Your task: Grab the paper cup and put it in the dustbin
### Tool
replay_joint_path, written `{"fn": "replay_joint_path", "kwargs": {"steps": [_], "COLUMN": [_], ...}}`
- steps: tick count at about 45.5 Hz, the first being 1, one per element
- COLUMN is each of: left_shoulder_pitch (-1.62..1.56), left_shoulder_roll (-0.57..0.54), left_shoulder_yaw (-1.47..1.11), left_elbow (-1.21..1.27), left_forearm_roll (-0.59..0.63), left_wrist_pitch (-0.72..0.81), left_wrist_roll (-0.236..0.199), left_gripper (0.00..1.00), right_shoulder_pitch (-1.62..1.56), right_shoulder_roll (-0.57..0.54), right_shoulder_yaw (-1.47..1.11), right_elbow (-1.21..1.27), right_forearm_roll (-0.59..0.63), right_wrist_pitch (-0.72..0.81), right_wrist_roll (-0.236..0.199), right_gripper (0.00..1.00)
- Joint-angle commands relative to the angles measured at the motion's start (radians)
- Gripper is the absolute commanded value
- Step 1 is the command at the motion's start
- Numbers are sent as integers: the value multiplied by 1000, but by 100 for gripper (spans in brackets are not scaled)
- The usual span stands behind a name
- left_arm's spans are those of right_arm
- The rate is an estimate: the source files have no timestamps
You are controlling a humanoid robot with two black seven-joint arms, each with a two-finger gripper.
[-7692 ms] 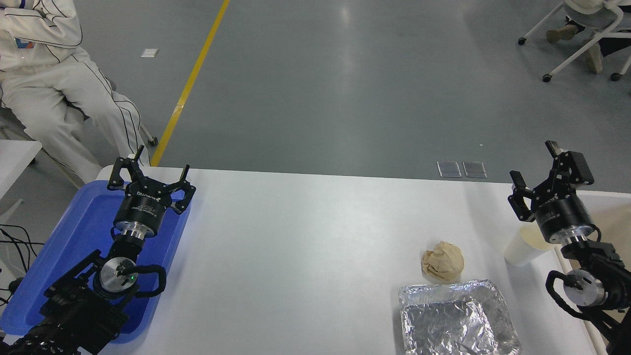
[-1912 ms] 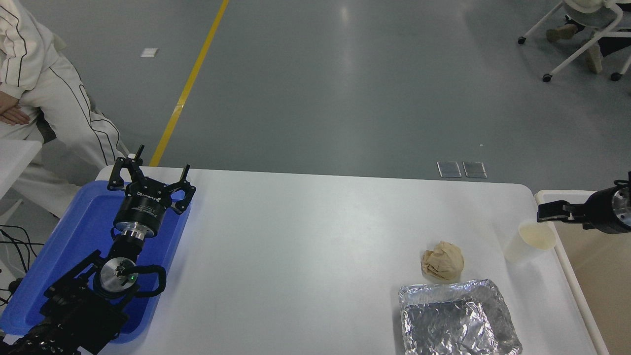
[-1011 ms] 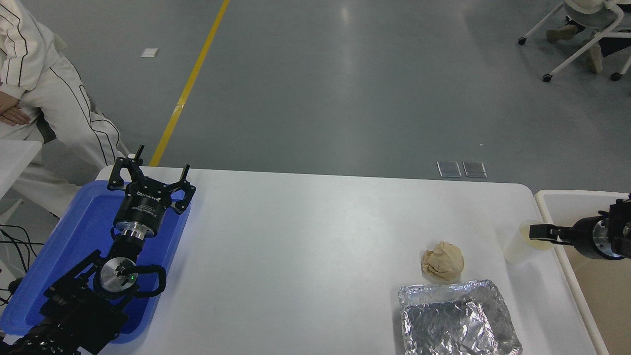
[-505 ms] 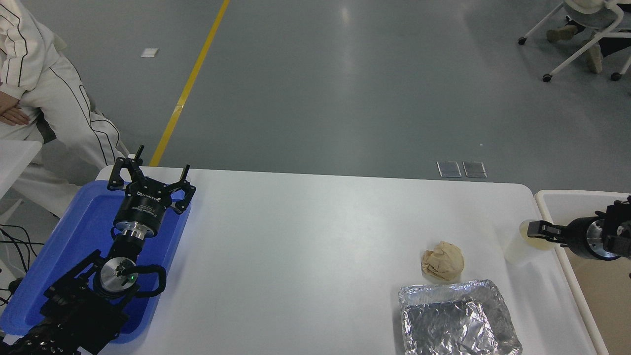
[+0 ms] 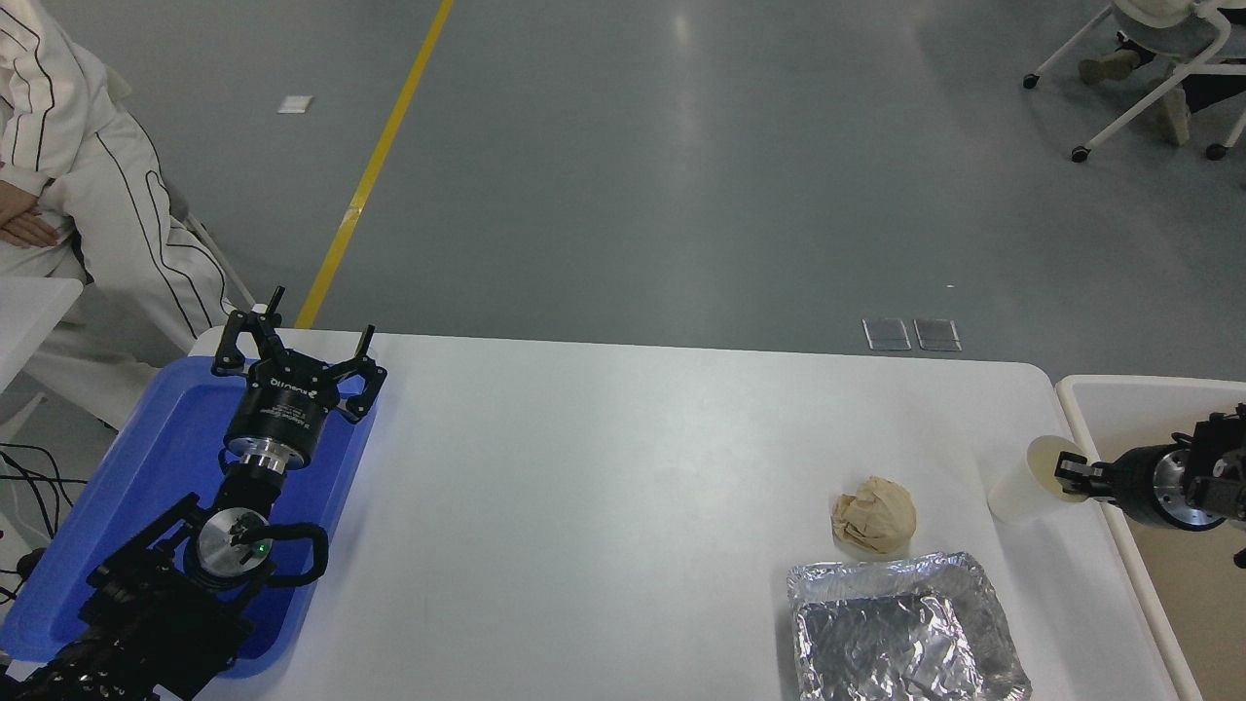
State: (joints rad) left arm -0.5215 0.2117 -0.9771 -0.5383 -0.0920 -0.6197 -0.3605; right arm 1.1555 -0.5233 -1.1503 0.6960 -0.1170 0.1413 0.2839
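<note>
At the counter's (image 5: 623, 467) three o'clock edge, my right end effector (image 5: 1069, 473) is at the rim of the tilted paper cup (image 5: 1024, 484), just beside the dustbin (image 5: 1090, 389), while my left end effector (image 5: 294, 343) sits spread over the blue tray (image 5: 165, 438) at nine o'clock.

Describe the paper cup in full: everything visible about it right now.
The paper cup is small, plain white and tapered, with a cream-coloured inside, and looks like thin paper. It sits near the right edge of the white table, close beside the rim of the dustbin, and leans with its open mouth tipped toward the right. The right gripper reaches in from the dustbin side and is at the mouth's rim; whether it has closed on the rim cannot be told.
</note>
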Motion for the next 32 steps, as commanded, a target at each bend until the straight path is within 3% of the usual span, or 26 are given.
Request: {"fn": "replay_joint_path", "kwargs": {"steps": [1,7,13,22,32], "left_shoulder_pitch": [0,0,-2,-2,0], "left_shoulder_roll": [0,0,0,0,0], "left_shoulder_yaw": [0,0,0,0,0], "left_elbow": [0,0,0,0,0], "left_forearm_roll": [0,0,0,0,0], "left_wrist_pitch": [0,0,0,0,0], "left_wrist_roll": [0,0,0,0,0], "left_gripper": [100,100,100,100,100], "right_shoulder_pitch": [65,191,360,622,874], "right_shoulder_roll": [-53,-106,-153,-152,-147], "right_shoulder_yaw": [-3,-23,-94,-259,-353], "right_elbow": [79,203,350,499,525], "right_forearm_roll": [-15,-29,-131,-193,-193], "right_wrist_pitch": [27,102,162,244,523], "right_wrist_roll": [1,3,3,4,3], "right_gripper": [0,0,0,0,0]}}
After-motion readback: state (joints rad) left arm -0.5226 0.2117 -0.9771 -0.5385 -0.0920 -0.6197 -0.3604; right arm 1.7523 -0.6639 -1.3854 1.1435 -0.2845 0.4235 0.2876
